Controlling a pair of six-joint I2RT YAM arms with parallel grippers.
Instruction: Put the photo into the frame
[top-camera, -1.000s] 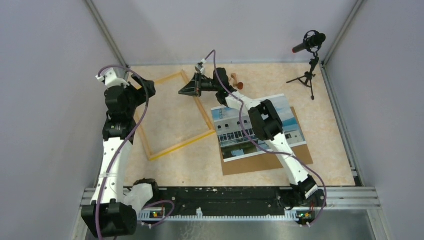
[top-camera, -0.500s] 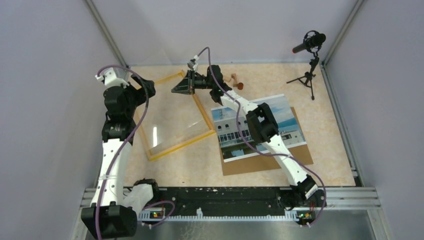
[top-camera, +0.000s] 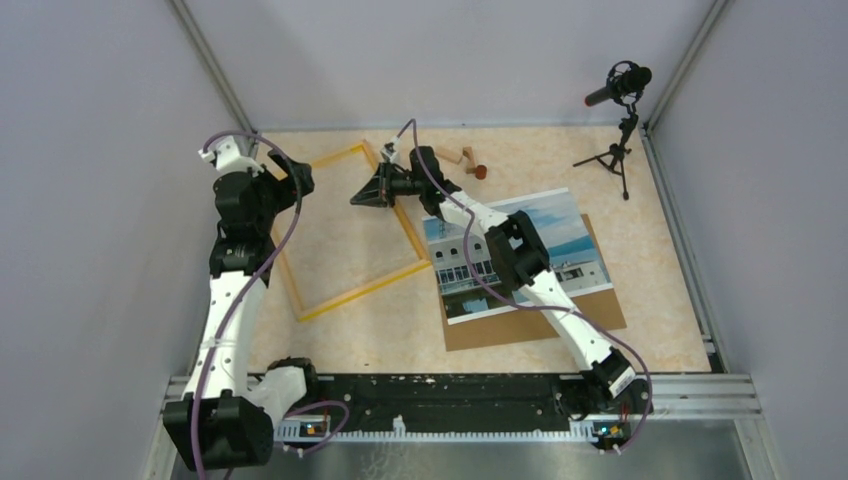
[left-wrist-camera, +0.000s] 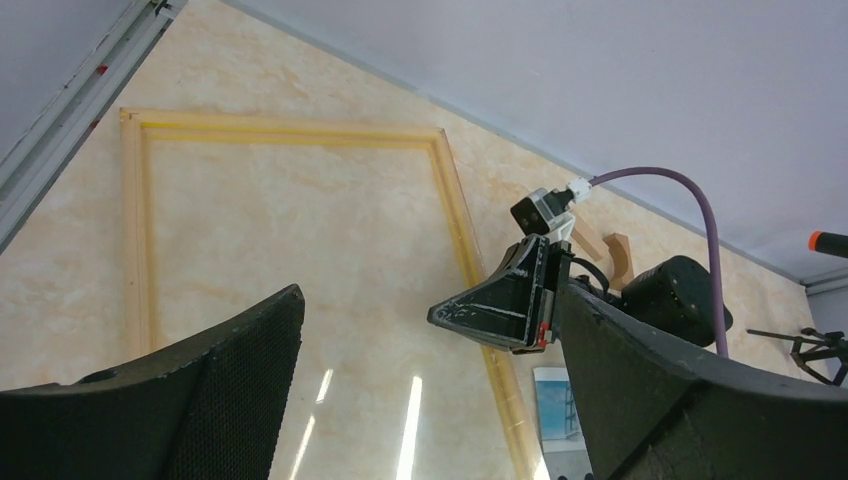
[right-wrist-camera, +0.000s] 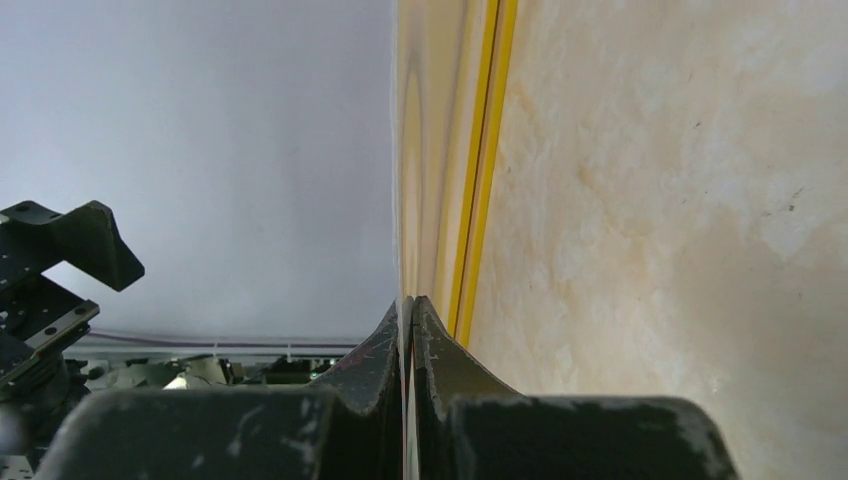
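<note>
From the top I see the frame (top-camera: 360, 292) flat on the tabletop (top-camera: 660, 300), the photo (top-camera: 575, 225) right of it on a brown board (top-camera: 530, 325). Left wrist: left gripper (left-wrist-camera: 425, 295) fingers spread wide over the frame. Right wrist: right gripper (right-wrist-camera: 408, 305) fingers clenched on 1 thin clear pane (right-wrist-camera: 425, 150)

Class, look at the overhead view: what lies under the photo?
A brown backing board lies under the photo, showing along its near and right edges. The rest is covered.
</note>
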